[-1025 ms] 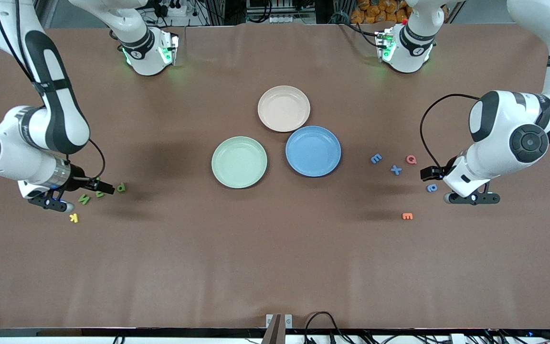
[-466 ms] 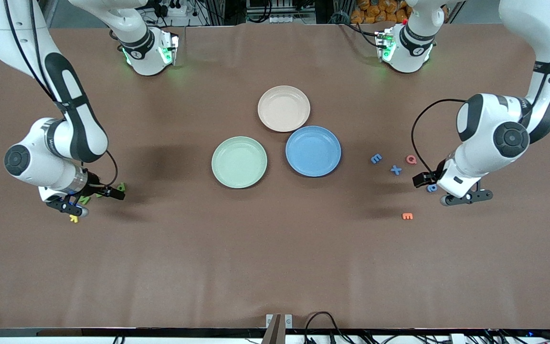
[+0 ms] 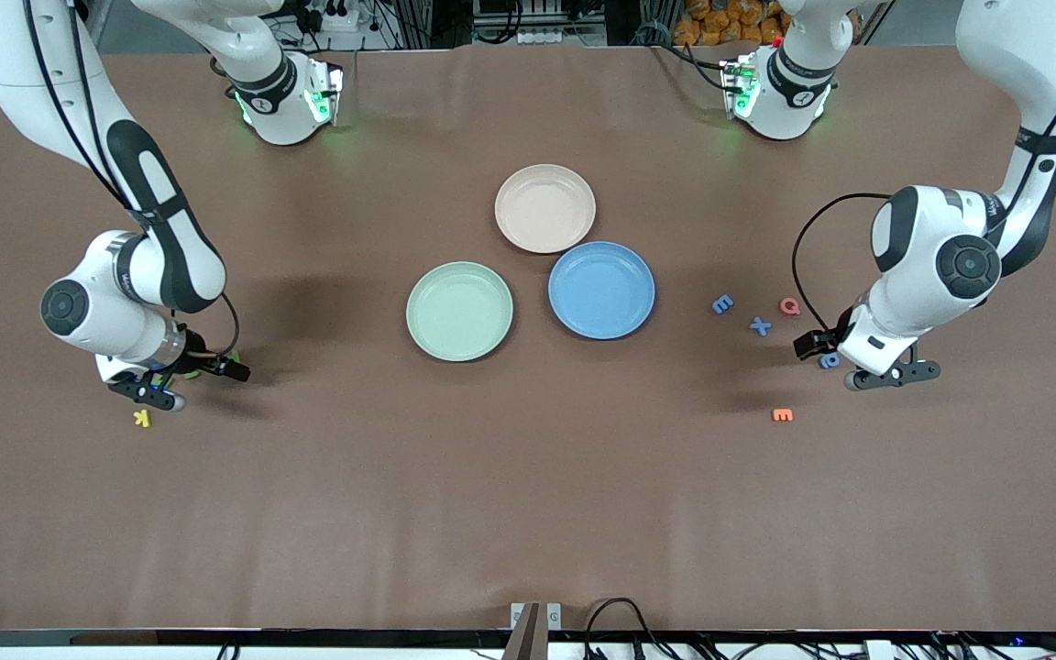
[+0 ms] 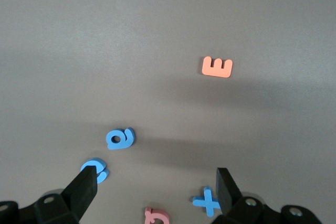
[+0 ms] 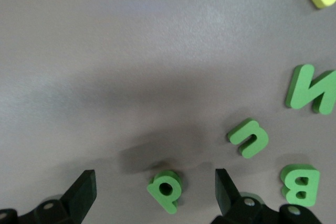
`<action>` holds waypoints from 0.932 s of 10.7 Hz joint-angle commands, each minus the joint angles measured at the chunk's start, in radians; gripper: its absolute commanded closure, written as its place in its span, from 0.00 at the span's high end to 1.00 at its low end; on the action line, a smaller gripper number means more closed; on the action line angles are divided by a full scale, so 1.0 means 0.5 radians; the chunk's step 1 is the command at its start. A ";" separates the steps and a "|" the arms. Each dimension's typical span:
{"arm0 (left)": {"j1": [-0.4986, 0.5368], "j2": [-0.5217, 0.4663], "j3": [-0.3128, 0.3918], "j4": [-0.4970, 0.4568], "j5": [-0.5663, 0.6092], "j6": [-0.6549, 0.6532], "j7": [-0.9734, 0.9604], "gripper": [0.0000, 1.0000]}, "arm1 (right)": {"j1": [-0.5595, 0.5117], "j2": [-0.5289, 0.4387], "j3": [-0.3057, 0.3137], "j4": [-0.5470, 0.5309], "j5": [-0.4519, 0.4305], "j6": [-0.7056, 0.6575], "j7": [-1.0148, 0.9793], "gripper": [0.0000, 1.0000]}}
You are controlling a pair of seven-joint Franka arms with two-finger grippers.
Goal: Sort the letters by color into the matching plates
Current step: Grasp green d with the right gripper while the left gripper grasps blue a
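Over the green letters (image 5: 249, 138), the right gripper (image 5: 155, 192) is hanging spread apart; the left gripper (image 4: 157, 192) is gaping over blue letters (image 4: 121, 138).

plates (image 3: 459, 311) mid-table, two touching | letters (image 3: 760, 325) toward both arms' ends

A robotics lab: two white arm bases with green status lights (image 3: 288, 103) are bolted along the top edge of a table (image 3: 528, 513) covered in brown sheeting. Above that edge of the table sit power strips (image 3: 331, 16) and metal racking, and loose black cables (image 3: 615, 616) trail at the table's lower edge beside a small mount
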 commanded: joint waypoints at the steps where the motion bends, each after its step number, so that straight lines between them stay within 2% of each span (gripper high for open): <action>1: 0.012 0.076 -0.005 -0.006 0.064 0.077 -0.041 1.00 | 0.005 -0.024 0.003 -0.099 0.030 0.085 0.023 1.00; 6: 0.092 0.189 -0.002 -0.012 0.312 0.212 -0.025 1.00 | 0.015 -0.033 0.003 -0.188 0.030 0.168 0.023 1.00; 7: 0.095 0.199 -0.002 -0.009 0.318 0.224 -0.025 1.00 | 0.021 -0.030 0.003 -0.194 0.030 0.184 0.023 0.95; 9: 0.110 0.232 -0.002 -0.012 0.346 0.282 -0.025 1.00 | 0.030 -0.030 0.003 -0.198 0.030 0.184 0.023 0.72; 10: 0.141 0.263 -0.002 -0.012 0.404 0.304 -0.025 1.00 | 0.030 -0.033 0.003 -0.198 0.030 0.184 0.023 0.65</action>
